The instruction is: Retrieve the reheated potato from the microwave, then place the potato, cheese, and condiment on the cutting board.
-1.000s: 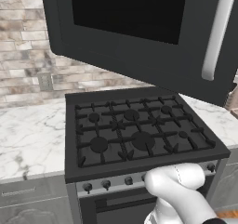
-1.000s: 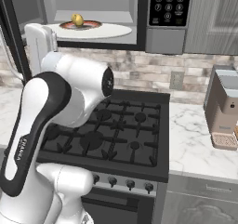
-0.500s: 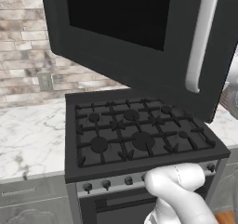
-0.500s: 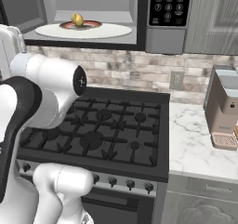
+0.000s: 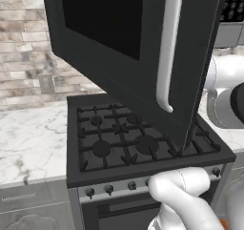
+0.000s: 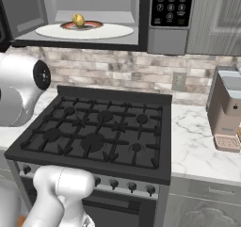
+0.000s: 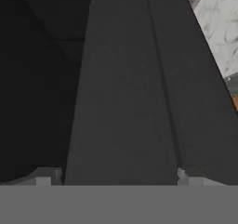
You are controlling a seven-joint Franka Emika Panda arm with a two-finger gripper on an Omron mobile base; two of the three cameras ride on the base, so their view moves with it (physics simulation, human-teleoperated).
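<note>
Sitting on a small reddish dish [image 6: 81, 26] at the middle of the round white turntable plate [image 6: 113, 32], the potato [image 6: 78, 20] rests inside the open cavity of the microwave [image 6: 155, 21], high above the stove [image 6: 99, 132]. It is a pale-yellow oval lump; from the right base view its long axis seems to stand roughly upright, though it is too small to be sure. Nothing else lies on the turntable beside it. The keypad [image 6: 172, 4] sits to the right of the cavity, on the microwave's dark front.

The microwave door [image 5: 138, 57] is swung wide out into the room. In the left base view it hangs over the burners as a big dark slab, with its dark window and its long curved silver handle [image 5: 167, 52] running top to bottom, and it blocks that camera's line to the cavity.

Below, the black gas stove carries its grates and a row of knobs [image 6: 124, 186] along the front edge. The marble table [image 6: 197, 141] runs on either side, backed by a brick wall [image 6: 117, 70]. At the right stands a boxy tan machine [image 6: 228, 108] with a perforated tray.

The pincer [image 7: 118, 179] is released, its tips spread far apart at the bottom of the hand view, with nothing between them. It faces a dark grey panel close up. The potato lies away from it, inside the microwave; whether nearer or farther back than the pincer cannot be told.
</note>
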